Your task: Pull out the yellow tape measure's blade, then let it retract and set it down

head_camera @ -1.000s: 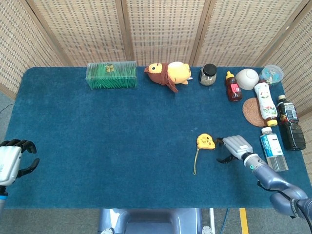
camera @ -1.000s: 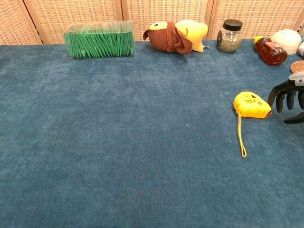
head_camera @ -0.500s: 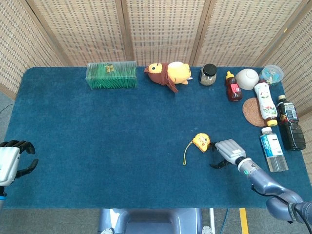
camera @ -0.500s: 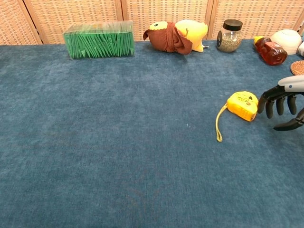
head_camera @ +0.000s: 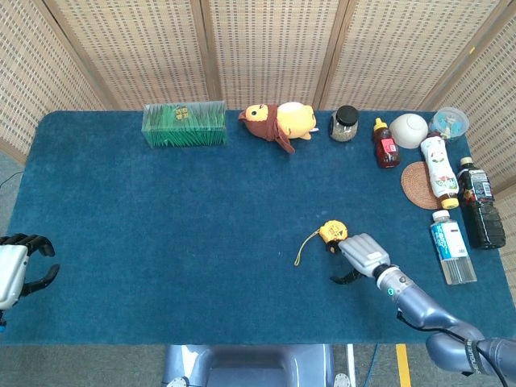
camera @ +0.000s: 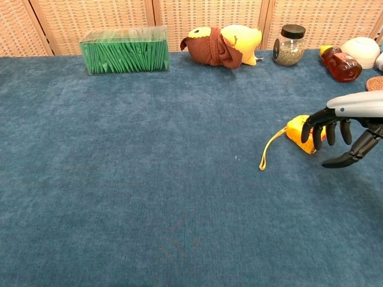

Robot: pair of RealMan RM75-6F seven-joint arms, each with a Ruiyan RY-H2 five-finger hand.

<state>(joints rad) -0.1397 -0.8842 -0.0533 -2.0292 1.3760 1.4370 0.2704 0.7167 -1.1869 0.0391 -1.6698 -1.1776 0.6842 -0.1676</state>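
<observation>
Blue felt covers the desk (head_camera: 161,226); on it the small yellow tape measure (camera: 299,133) has been nudged leftward by the right robot hand (camera: 342,130), whose spread fingers seemingly touch it. No grasp is secured yet.

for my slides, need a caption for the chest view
Right hand reaches the yellow tape measure on the blue table.
</observation>
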